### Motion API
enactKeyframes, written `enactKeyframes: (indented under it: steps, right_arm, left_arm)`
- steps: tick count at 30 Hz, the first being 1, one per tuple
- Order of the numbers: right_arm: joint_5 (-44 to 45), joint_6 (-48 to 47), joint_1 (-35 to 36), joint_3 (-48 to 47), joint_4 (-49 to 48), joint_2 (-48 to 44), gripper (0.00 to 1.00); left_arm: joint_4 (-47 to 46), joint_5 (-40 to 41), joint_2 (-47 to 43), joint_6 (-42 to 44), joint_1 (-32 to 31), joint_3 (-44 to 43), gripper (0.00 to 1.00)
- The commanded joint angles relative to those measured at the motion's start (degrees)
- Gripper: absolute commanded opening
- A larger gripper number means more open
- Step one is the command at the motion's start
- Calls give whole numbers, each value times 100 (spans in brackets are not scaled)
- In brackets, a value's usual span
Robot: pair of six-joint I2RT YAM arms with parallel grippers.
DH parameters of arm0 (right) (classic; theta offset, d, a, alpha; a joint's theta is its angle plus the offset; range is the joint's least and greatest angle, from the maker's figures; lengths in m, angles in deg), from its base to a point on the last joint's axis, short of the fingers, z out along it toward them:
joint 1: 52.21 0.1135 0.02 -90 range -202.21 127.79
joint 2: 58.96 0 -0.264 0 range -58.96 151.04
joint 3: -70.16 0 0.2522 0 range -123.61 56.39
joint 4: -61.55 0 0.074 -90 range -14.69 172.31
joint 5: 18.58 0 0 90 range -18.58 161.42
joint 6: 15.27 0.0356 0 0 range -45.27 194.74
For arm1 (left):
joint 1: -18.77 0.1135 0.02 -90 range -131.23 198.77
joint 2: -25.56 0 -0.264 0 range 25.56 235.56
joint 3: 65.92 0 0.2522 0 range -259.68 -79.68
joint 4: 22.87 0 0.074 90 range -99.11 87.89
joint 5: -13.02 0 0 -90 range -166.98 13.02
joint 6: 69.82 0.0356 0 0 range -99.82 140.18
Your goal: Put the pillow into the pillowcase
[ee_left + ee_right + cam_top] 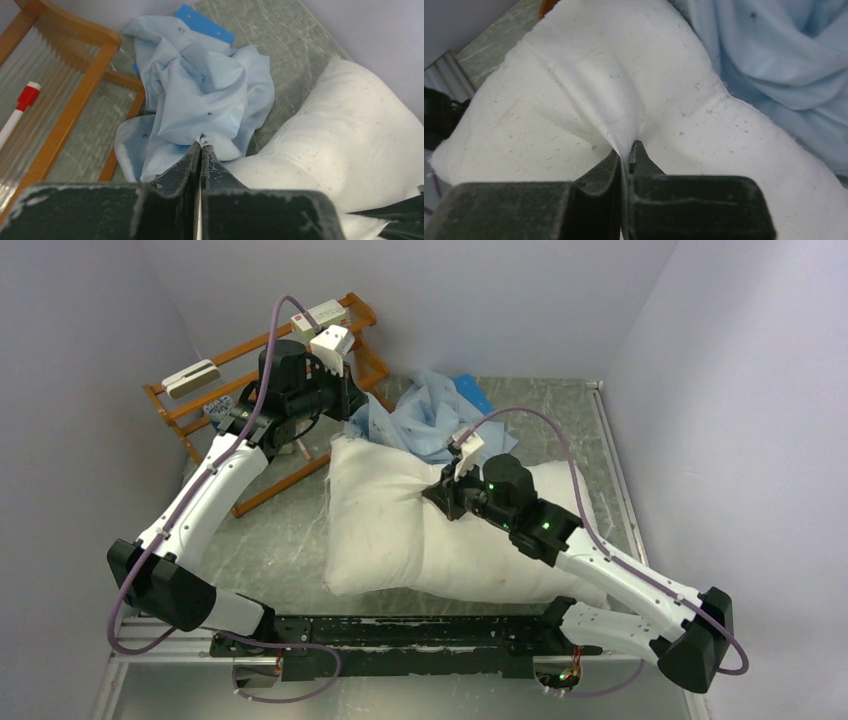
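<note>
The plump white pillow (400, 530) lies across the middle of the table, also filling the right wrist view (574, 75). My right gripper (437, 492) (626, 147) is shut on a pinch of the pillow's top cloth near its far edge. The pale blue pillowcase (430, 415) (200, 85) lies crumpled behind the pillow and touches its far edge. My left gripper (352, 406) (201, 142) is at the pillowcase's left side, jaws shut, with a sliver of pale cloth showing between the fingers. The pillow's far left corner (350, 130) lies nearer to me than that gripper.
A wooden rack (200, 410) (75, 100) stands at the back left with white items (190, 378) on its rails. A red-capped white marker (20, 110) lies under it. A stiff bright-blue sheet (475, 392) (205, 22) lies behind the pillowcase. Walls enclose the back and sides.
</note>
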Motion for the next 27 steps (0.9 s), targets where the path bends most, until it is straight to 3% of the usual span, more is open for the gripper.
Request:
enactKeyframes:
  steps: [1,6,12,16,19,21,27]
  right_arm:
    - [1143,55,-7,153,-397,-453,0]
    - [543,-261,-12,89,-68,-420,0]
    - [-1329,-165,-9,301,151,-271,0]
    - [-1179,-88,-7,218,899,-14,1]
    - [-755,9,-7,-122,1232,229,40]
    - [-543,251,-8,-441,1050,251,55]
    - [256,612,-12,-733,-1091,598,59]
  left_arm:
    - [83,373,-45,221,44,-4,5]
    - [-237,1011,-65,390,39,196,5]
    - [-306,898,116,331,44,118,5]
    - [-437,866,38,77,44,269,5]
    - [-562,1251,-62,-167,44,442,5]
    - [-639,1453,-116,-341,57,479,5]
    - [-1330,1602,-231,-773,68,210,5]
